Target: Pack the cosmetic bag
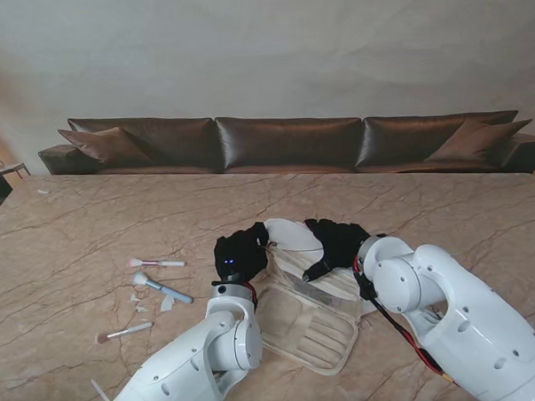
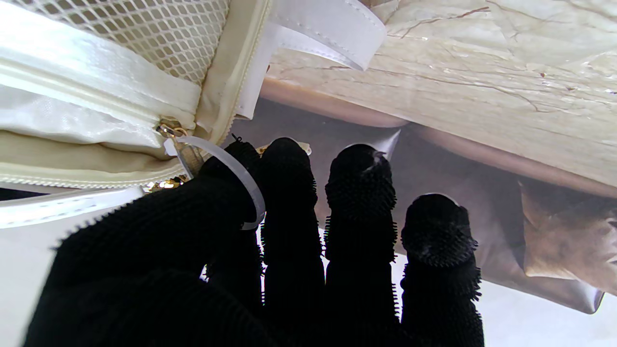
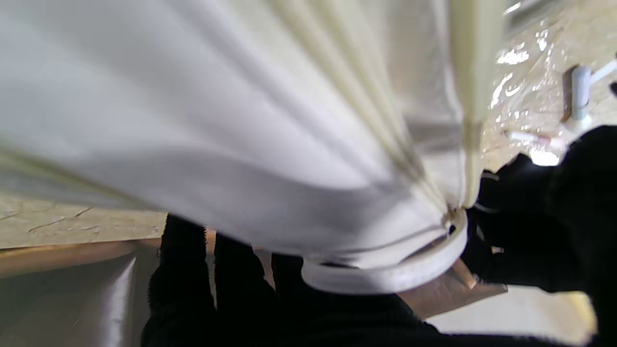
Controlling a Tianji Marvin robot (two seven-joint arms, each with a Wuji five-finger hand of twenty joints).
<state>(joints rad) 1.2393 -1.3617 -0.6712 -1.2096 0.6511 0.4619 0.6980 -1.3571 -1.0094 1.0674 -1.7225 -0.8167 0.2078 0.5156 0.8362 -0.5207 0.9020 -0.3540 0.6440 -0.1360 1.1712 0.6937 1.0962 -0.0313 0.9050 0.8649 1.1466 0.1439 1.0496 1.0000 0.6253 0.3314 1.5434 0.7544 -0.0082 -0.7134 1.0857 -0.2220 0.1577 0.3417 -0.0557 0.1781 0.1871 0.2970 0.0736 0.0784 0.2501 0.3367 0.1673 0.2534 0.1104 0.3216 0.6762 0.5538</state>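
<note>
Left hand [image 1: 239, 252] pinches the clear zipper-pull loop [image 2: 231, 166] of the cream cosmetics bag [image 1: 313, 318]; right hand [image 1: 339, 242] grips its raised flap, best held taut while zipping steadily.

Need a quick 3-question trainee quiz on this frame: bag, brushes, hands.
1. True or false: the bag lies open on the table.
2. How many brushes lie loose on the table: A one, B three, C six?
3. What is the left robot hand hooked through at the zipper?

Key: 1 true. 2 B, all left of the bag. 3 A clear plastic loop on the zipper pull; the right robot hand grips the bag's fabric.
</note>
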